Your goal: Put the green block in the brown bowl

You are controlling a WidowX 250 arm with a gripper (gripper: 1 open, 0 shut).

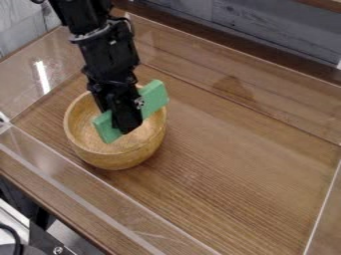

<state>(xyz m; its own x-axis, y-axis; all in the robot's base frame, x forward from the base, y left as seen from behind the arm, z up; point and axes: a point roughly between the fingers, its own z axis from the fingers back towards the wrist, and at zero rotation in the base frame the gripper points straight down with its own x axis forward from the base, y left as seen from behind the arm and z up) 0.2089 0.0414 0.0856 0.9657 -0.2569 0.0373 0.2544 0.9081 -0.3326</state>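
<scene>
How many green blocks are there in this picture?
1. The green block is clamped in the robot's hand, tilted, right over the brown bowl. The arm could be hiding another behind it.
</scene>
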